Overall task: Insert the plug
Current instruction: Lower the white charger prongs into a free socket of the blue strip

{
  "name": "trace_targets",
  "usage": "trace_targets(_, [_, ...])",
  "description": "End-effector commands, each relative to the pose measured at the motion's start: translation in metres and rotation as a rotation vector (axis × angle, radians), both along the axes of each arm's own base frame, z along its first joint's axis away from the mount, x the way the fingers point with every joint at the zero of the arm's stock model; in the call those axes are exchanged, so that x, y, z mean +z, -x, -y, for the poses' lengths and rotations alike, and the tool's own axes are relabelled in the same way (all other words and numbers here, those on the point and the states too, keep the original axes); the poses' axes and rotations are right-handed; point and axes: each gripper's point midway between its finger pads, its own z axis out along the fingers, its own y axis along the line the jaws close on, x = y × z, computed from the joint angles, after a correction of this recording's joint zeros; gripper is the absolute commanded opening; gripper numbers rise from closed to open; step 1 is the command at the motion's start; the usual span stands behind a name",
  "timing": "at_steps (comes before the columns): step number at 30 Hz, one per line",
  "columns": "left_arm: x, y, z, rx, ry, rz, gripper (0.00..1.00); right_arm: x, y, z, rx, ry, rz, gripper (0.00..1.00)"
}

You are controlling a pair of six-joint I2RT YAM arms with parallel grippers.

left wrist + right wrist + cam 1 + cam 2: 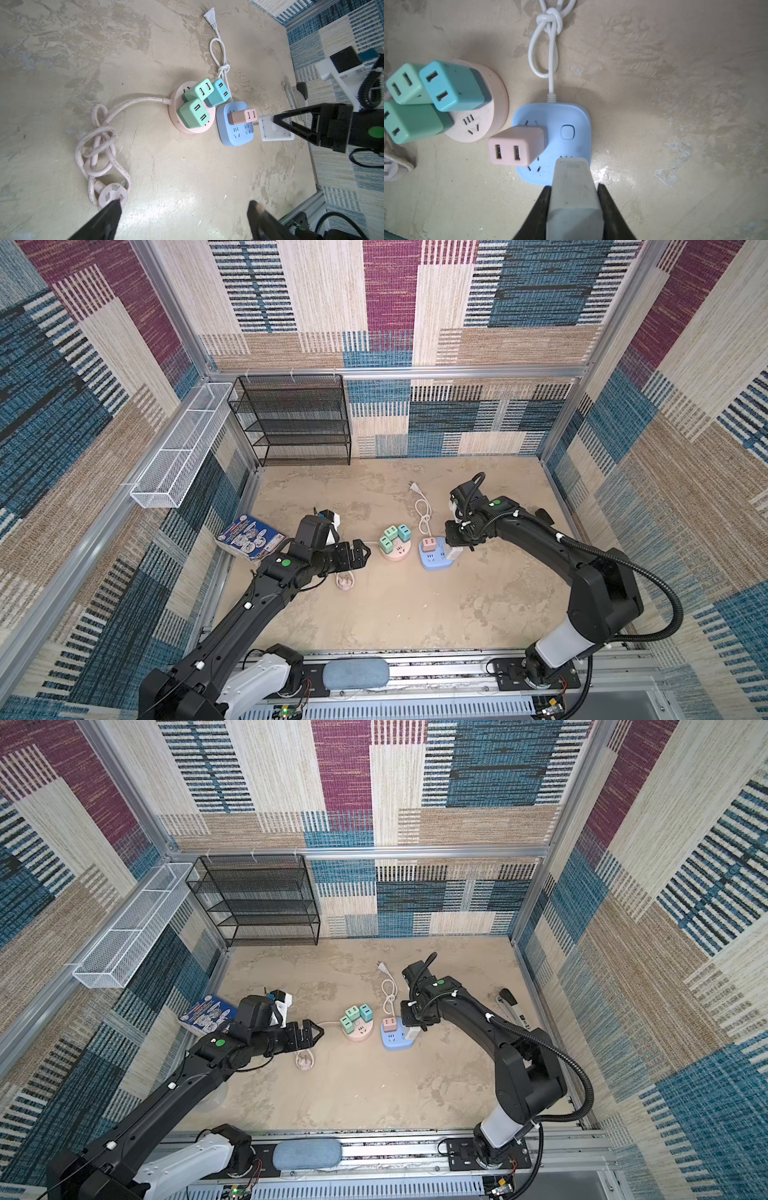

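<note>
My right gripper (574,186) is shut on a white plug block (572,172), one finger on each side. The plug's front end is just above a corner socket of the blue square power strip (571,116). Its metal prongs (256,124) show above the strip's face, not yet in the socket. A pink adapter (517,145) is plugged into the same strip. In both top views the right gripper (457,545) (415,1025) hangs over the strip (432,562). My left gripper (185,204) (361,551) is open and empty, hovering left of the round pink strip (397,556).
The round pink strip (193,126) carries three green and teal adapters, and its knotted pink cable ends in a plug (112,195) under my left gripper. A white knotted cord (424,514), a book (249,539), a black mesh rack (295,418) and a stapler-like tool (513,1004) surround them.
</note>
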Motion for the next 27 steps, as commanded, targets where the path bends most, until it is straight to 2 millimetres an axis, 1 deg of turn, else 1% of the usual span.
trace_targets(1, [-0.001, 0.001, 0.000, -0.013, -0.003, 0.008, 0.99, 0.002, -0.008, -0.003, -0.009, -0.012, 0.021, 0.00])
trace_targets(10, [-0.001, 0.001, 0.000, -0.014, 0.008, 0.007, 1.00, -0.006, -0.005, -0.009, 0.000, -0.038, 0.005, 0.00])
trace_targets(17, [-0.002, 0.001, 0.001, -0.015, 0.016, 0.005, 0.99, -0.007, -0.005, -0.011, 0.004, -0.048, 0.003, 0.00])
trace_targets(27, [-0.006, 0.001, 0.000, -0.011, 0.015, -0.005, 1.00, -0.010, 0.002, -0.013, 0.027, -0.032, -0.013, 0.00])
